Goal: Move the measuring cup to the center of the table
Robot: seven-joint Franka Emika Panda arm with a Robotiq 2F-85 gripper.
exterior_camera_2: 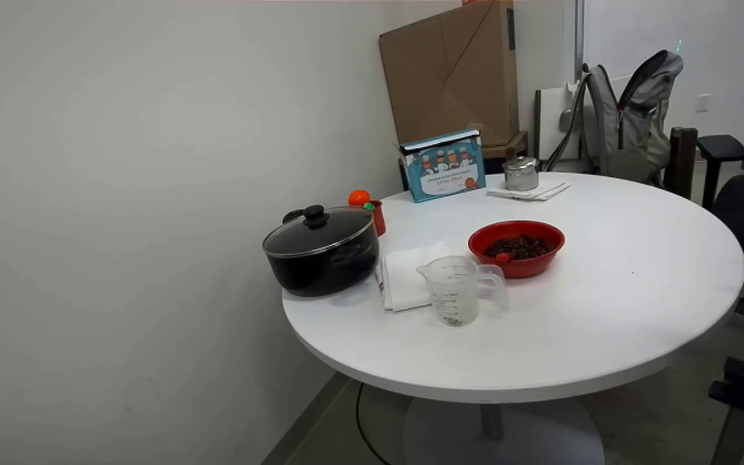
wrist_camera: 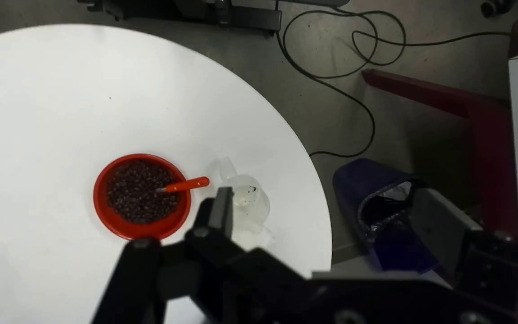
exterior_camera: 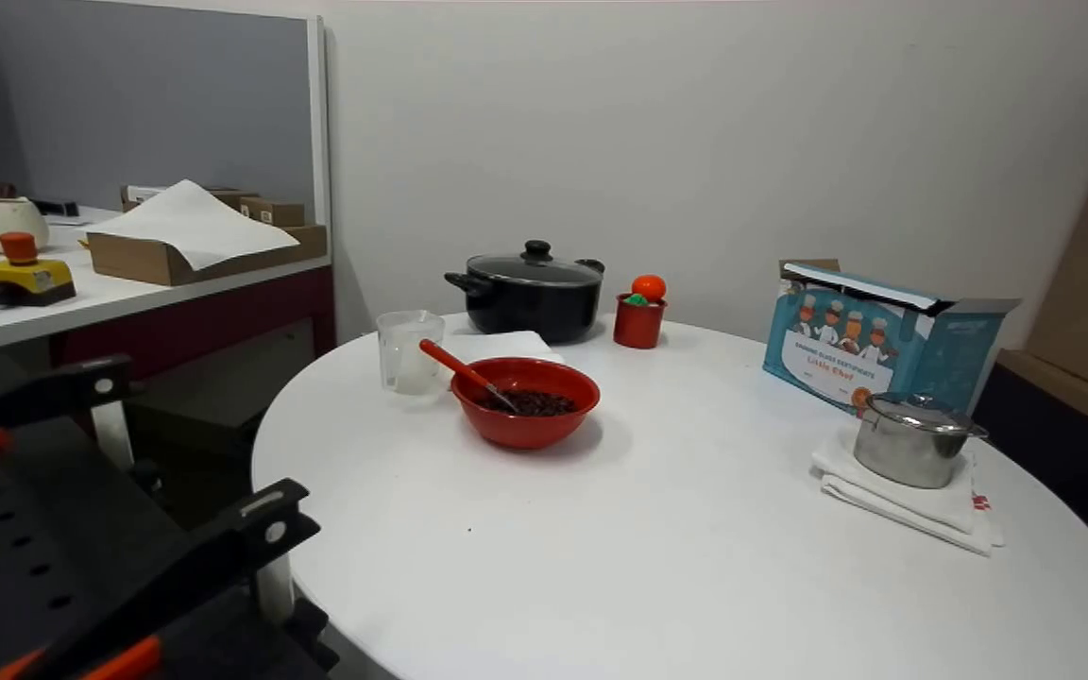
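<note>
The measuring cup (exterior_camera: 405, 351) is clear, whitish plastic with a handle and stands upright near the edge of the round white table (exterior_camera: 657, 576). It also shows in an exterior view (exterior_camera_2: 453, 294) with its markings and handle, and in the wrist view (wrist_camera: 255, 202), where the left finger covers a little of it. A few dark specks show in it. My gripper (wrist_camera: 328, 213) is open, with nothing between its fingers. It is above the table's edge, and the cup appears beside the left finger, apart from it. The gripper is out of both exterior views.
A red bowl (exterior_camera: 525, 430) of dark beans with a red-handled spoon stands close beside the cup. A white cloth (exterior_camera_2: 407, 274), a black pot (exterior_camera_2: 320, 258) and a red cup (exterior_camera: 638, 324) are behind. A steel pot (exterior_camera: 912, 449) on a cloth and a blue box (exterior_camera: 846, 340) stand farther off.
</note>
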